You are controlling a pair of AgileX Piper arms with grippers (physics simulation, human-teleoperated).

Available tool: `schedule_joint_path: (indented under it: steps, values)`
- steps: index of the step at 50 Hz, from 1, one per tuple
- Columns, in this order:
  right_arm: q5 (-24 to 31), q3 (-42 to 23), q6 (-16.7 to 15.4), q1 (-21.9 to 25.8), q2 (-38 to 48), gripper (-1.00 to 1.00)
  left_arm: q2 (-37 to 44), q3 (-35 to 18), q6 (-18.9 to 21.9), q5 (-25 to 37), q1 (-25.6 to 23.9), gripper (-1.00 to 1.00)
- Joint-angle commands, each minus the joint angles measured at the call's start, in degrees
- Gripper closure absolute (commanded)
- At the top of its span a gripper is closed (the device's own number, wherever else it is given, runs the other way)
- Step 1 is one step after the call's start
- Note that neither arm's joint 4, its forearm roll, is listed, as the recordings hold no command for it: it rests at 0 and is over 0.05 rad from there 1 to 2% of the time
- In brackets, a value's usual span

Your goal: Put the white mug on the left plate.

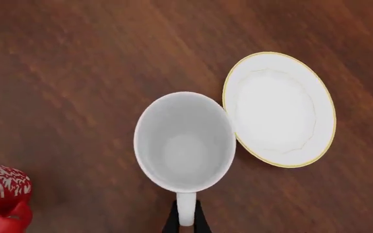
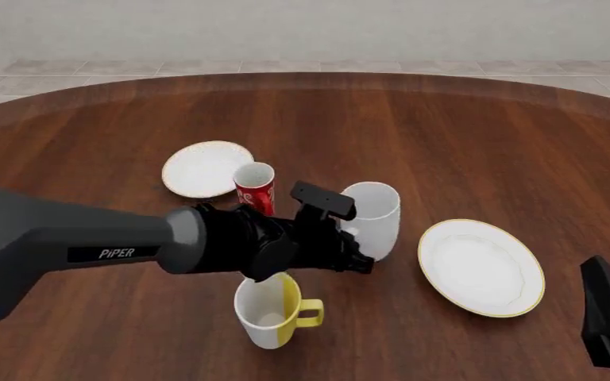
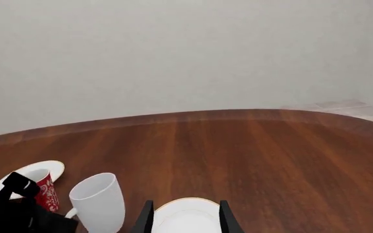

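Note:
The white mug (image 2: 374, 214) stands upright between the red-patterned mug and the larger plate, and I look straight down into it (image 1: 185, 141) in the left wrist view. My left gripper (image 1: 186, 224) is shut on its loop handle, one dark finger on each side. I cannot tell whether the mug's base touches the table. The left plate (image 2: 206, 169), small with a thin pale gold edge, lies farther back and left, behind the red mug, and shows again (image 3: 50, 168) in the right wrist view. My right gripper (image 3: 186, 219) is open at the near right, holding nothing.
The red-patterned mug (image 2: 254, 187) stands just in front of the left plate. A half-yellow mug (image 2: 273, 311) sits close under my left arm. The larger gold-rimmed plate (image 2: 482, 267) lies right of the white mug, almost touching it in the left wrist view (image 1: 279, 109).

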Motion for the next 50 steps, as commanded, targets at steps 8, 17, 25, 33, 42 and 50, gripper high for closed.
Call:
schedule_joint_path:
  steps: [8, 17, 25, 33, 42, 50]
  values:
    - [-0.3, 0.1, -0.1, -0.1, 0.0, -1.00, -7.4, -0.3, 6.3, 2.1, 1.2, 1.00]
    - [-0.3, 0.1, -0.3, -0.1, 0.0, -1.00, -10.6, -2.8, 12.1, 5.4, 0.3, 1.00]
    - [-0.3, 0.1, -0.3, -0.1, 0.0, -1.00, -13.7, -5.1, 14.7, 8.8, -0.2, 1.00]
    - [-0.2, 0.0, -0.4, 0.0, 0.0, -1.00, -15.1, -6.6, 15.3, 11.0, 1.4, 1.00]
    - [-0.5, -0.2, -0.6, 0.1, 0.0, -1.00, -14.7, -9.5, 13.6, 15.0, 3.3, 1.00]
    - [-1.1, -0.3, -0.7, 0.0, 0.0, -1.00, -13.8, -12.0, 14.1, 18.0, 4.6, 1.00]
